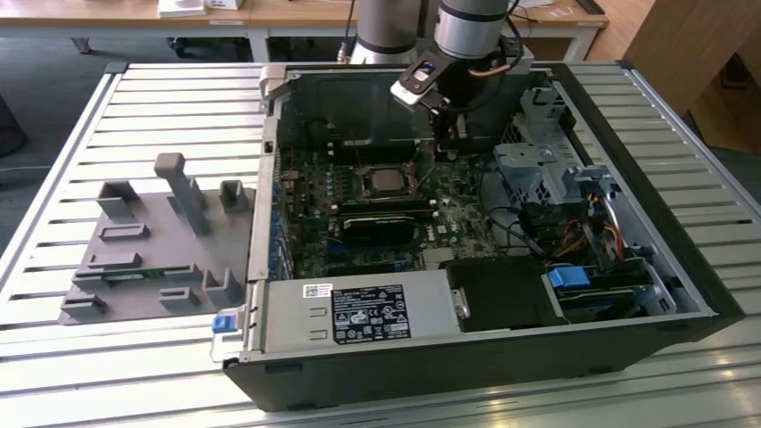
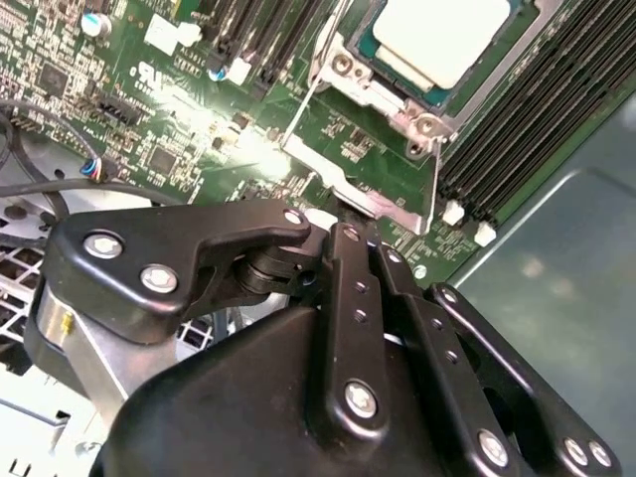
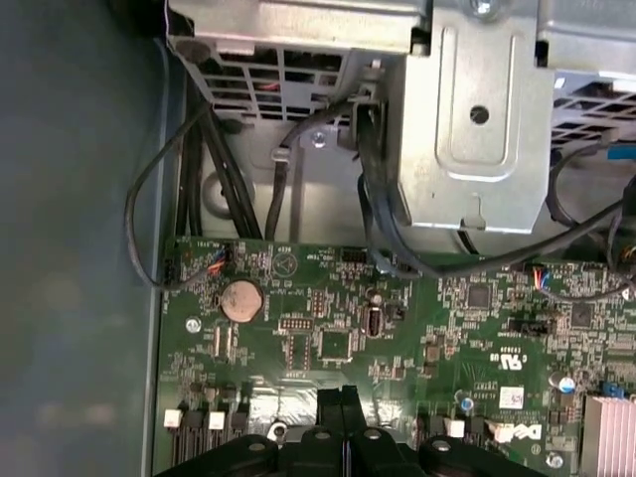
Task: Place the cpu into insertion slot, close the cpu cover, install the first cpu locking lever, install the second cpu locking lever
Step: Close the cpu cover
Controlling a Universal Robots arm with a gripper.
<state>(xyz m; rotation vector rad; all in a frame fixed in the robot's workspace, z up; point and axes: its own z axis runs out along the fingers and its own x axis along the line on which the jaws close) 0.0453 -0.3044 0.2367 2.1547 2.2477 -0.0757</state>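
The cpu, a pale metal square, lies seated in the insertion slot, whose silvery rim frames it; the exterior view shows the cpu mid-board inside the open computer case. The cpu cover, a thin silvery frame, stands raised off the slot with its free edge up. My gripper is shut with nothing between its black fingers, tips right at that free edge. In the first wrist view the gripper shows its fingers pressed together above the green board. In the exterior view the gripper hangs just to the right of the slot.
Black memory slots run beside the socket. A metal drive cage and black cables crowd one board edge. The power supply fills the case front. A grey fixture plate lies on the slatted table at the exterior view's left.
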